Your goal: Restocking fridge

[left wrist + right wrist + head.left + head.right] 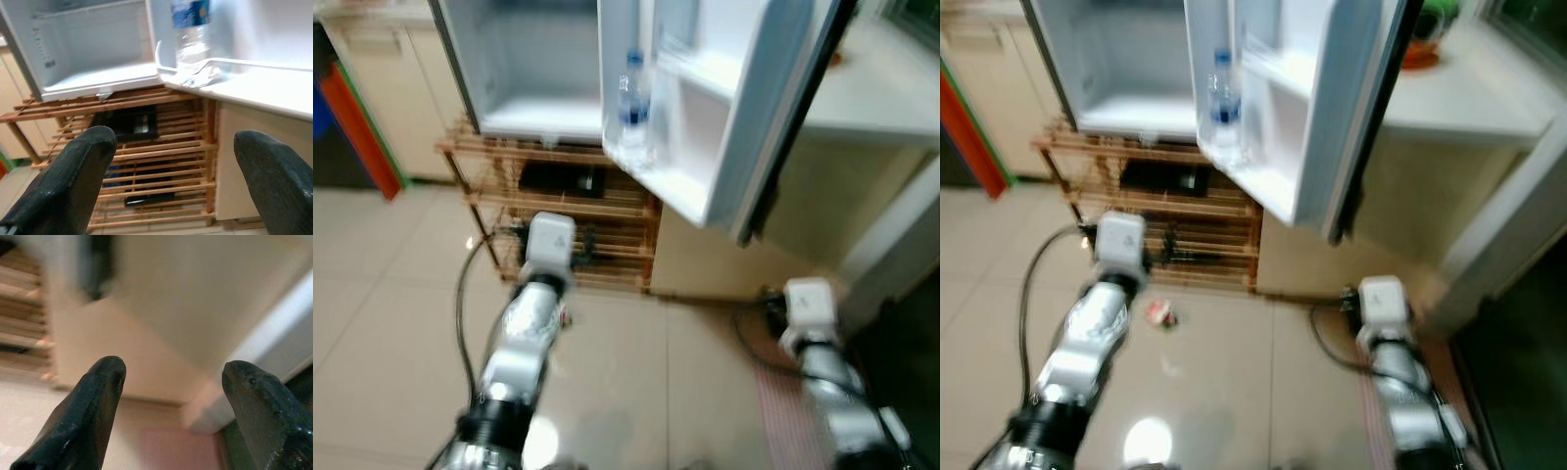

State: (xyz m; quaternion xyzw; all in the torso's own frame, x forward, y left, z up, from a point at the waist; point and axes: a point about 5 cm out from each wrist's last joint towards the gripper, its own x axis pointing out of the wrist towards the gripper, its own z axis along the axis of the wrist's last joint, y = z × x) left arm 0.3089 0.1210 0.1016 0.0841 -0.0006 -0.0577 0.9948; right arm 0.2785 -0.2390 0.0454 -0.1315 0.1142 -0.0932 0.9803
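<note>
Both grippers, left [171, 171] & right [171, 401], hung wide & empty before fridge [538, 69], bottle [632, 93] in door shelf; next grab prob. needs slow, square approach.

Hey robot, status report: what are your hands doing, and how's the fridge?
Left gripper open, empty, facing wooden rack. Right gripper open, empty, low. Fridge door open, water bottle in its shelf. Small wrapper on floor.
</note>
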